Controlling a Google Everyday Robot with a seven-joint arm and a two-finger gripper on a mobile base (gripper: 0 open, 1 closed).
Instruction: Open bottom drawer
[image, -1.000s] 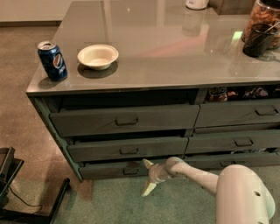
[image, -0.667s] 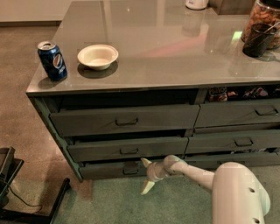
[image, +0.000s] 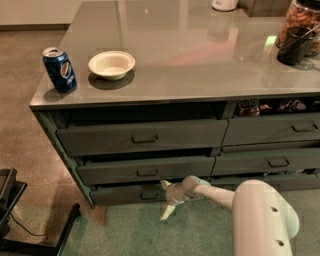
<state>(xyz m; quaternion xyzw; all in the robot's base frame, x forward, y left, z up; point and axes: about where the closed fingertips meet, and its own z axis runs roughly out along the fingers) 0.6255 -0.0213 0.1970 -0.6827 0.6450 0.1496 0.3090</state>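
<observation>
The bottom drawer (image: 120, 194) is the thin dark grey-green front at the foot of the left stack, with a small loop handle (image: 149, 195) at its centre. It looks pulled out only slightly. My gripper (image: 166, 200) is low in front of the cabinet, just right of that handle, at the end of the white arm (image: 250, 210) reaching in from the lower right. One finger (image: 164, 185) points up by the drawer's top edge, the other (image: 167, 212) points down toward the floor. Nothing is held.
The top drawer (image: 142, 136) and middle drawer (image: 147, 170) of the left stack stand slightly ajar. The neighbouring stack (image: 272, 162) is on the right. On the counter are a Pepsi can (image: 59, 69), a white bowl (image: 111, 64) and a jar (image: 299, 31). A black stand (image: 20, 220) is at lower left.
My gripper and arm have shifted slightly left, closer to the bottom drawer's handle. The drawers have not visibly moved.
</observation>
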